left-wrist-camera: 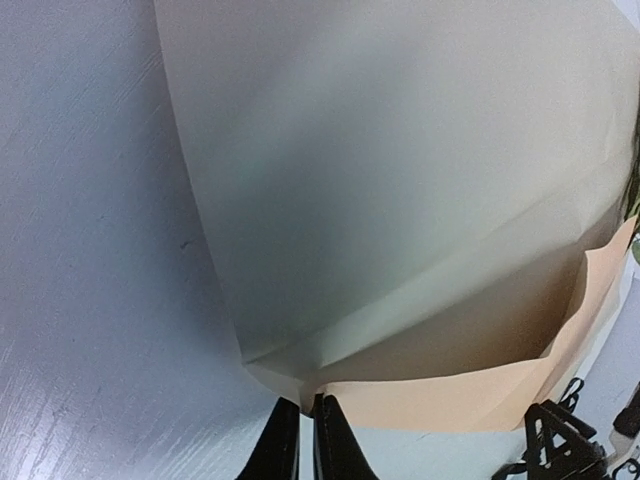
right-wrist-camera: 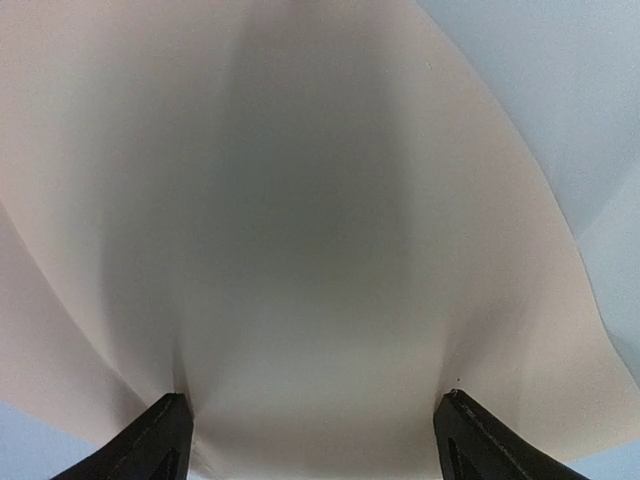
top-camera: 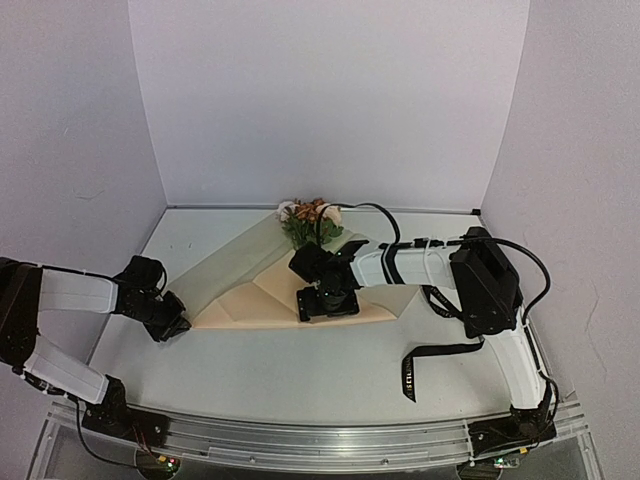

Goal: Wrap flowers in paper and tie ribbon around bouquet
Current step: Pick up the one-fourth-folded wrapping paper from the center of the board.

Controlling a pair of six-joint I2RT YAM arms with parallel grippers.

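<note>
The left end effector (left-wrist-camera: pixel 303 420) has its two black fingers (left-wrist-camera: pixel 335 452) together with only a slit between them. The near corner of the large tan, peach-coloured kraft paper sheet (left-wrist-camera: pixel 400 200) runs right into their tips, so it looks clamped on that corner, though the bite is shallow. Ahead of it the sheet seems to rise off the white tabletop (top-camera: pixel 300 385) as a flap, with a folded peach layer to its right. Farther that way, the right end effector (right-wrist-camera: pixel 318 435) sits low on the middle of the sheet, its fingers (right-wrist-camera: pixel 160 448) spread wide apart and holding nothing, with paper filling everything in front of it. Beyond it, at the far end of the sheet, lies the small bunch of flowers (top-camera: pixel 310 220), with green stems and cream, orange-brown and pale pink blooms, the heads poking past the paper's edge. The long narrow black fabric ribbon (top-camera: pixel 440 351) lies well apart on the tabletop, behind the right end effector and near that arm's elbow. Wrapping looks under way and tying not yet begun. The main risk is the thin corner slipping out of so small a pinch as the flap is carried over. A fast pull could also tear or crease it, drag the sheet from under the right end effector and roll the flowers off-centre, or fold the flap onto those open fingers.
</note>
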